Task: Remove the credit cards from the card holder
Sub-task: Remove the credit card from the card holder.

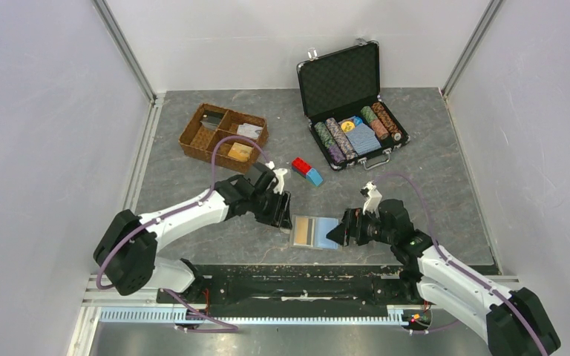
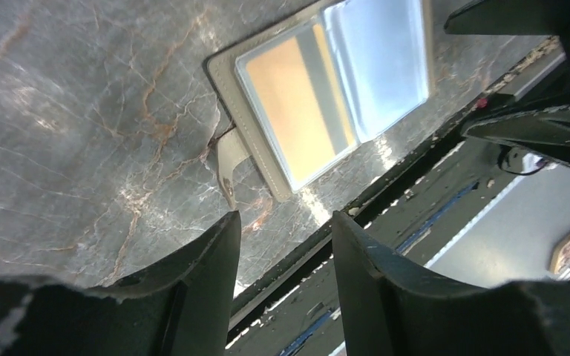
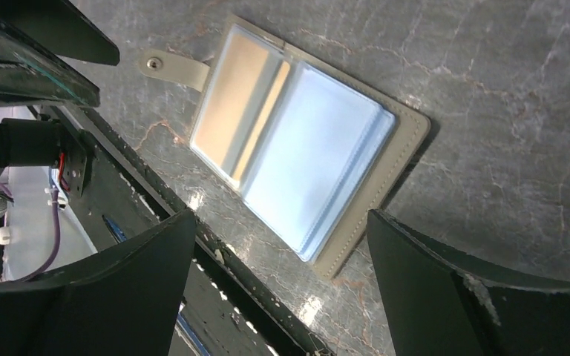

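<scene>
We found the flat grey-tan bifold card holder (image 3: 407, 144) lying open, face up, on the grey marbled tabletop (image 1: 430, 185) close to its near edge, between the two grippers. Its credit cards sat inside clear sleeves: an orange-gold plastic card (image 3: 234, 111) in the half toward the left arm, and a light blue plastic card (image 3: 319, 163) in the half toward the right arm. A small tan strap tab with a snap (image 3: 174, 67) stuck out from the orange-card side and curved up off the table. The left gripper (image 2: 283, 222) stood just beside that tab side; its black fingers (image 2: 215, 259) were parted about halfway, with bare table between them and no hold on anything. The right gripper (image 3: 280, 222) faced the blue-card side; its fingers (image 3: 415, 259) were spread wide, though somewhat narrower than the holder's short edge, and gripped nothing. We could not tell whether either gripper touched the holder. Farther back lay a red and a blue toy block (image 1: 306, 171), a brown wicker tray with compartments (image 1: 223, 135), and an open black case of poker chips (image 1: 350, 107).
</scene>
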